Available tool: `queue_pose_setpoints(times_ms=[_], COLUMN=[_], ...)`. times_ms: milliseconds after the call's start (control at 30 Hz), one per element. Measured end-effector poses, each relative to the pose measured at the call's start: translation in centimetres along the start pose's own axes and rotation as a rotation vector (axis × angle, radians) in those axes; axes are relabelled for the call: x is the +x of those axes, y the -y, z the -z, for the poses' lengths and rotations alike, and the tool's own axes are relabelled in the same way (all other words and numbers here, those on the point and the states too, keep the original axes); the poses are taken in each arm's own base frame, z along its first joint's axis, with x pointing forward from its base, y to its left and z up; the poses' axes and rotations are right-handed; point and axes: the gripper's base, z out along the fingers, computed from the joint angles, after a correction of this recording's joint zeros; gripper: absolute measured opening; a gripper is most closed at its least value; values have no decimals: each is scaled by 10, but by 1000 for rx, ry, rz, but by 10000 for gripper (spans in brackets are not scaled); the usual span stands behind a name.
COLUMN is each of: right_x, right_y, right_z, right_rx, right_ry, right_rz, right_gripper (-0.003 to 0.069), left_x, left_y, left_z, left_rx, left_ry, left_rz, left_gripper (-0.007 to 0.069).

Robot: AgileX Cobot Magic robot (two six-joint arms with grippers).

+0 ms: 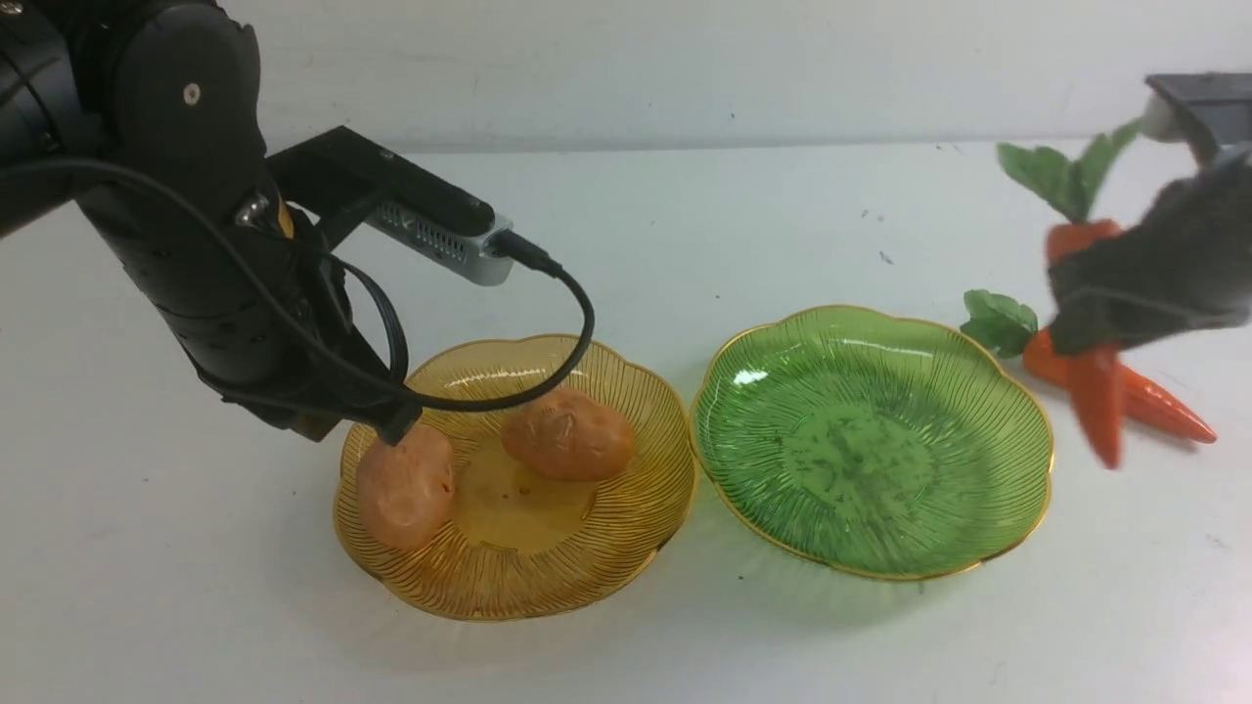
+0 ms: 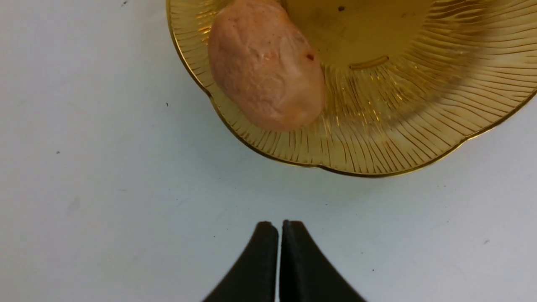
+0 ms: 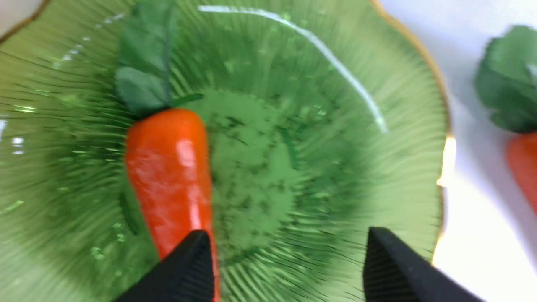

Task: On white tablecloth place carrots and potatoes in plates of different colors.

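Checking the left claw, I find its jaws pressed together above the white tablecloth, just beside the amber plate, which holds a left potato and a rear potato. The right claw stands apart near the right edge of the green plate, one carrot against a finger, tip down; the second carrot lies on the surface.
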Motion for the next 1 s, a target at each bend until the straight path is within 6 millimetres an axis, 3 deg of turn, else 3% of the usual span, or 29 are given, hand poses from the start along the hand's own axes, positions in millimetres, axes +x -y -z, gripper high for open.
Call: queue_pose_setpoints(times_ms=[133,200,233,300,400,600,700,900,1000], right_x=[1,7,11,17,20,18,19,26,30], right_y=[58,84,97,115,121,128,129,130,130], right_z=[7,1,-4,-16,-32,-55,-62,-85,-96], right_rx=[76,109,121,135,135,168,166,148,132], right_ry=[-17,-17,-22,-36,-49,-16,-22,-68,-104], right_rz=[-106,-157,-185,-222,-208,-128,-121,-121,-128], right_gripper=[122,24,8,28,127,456,528,580,536], left_x=[0,0,0,0,0,0,0,0,0], left_y=[0,0,0,0,0,0,0,-1,-1], left_z=[0,0,0,0,0,0,0,0,0], left_rx=[0,0,0,0,0,1,0,-7,-9], left_ry=[0,0,0,0,0,0,0,0,-1], left_rz=[0,0,0,0,0,1,1,1,1], left_gripper=[-4,-4,-4,-4,-4,-4,-4,-4,-4])
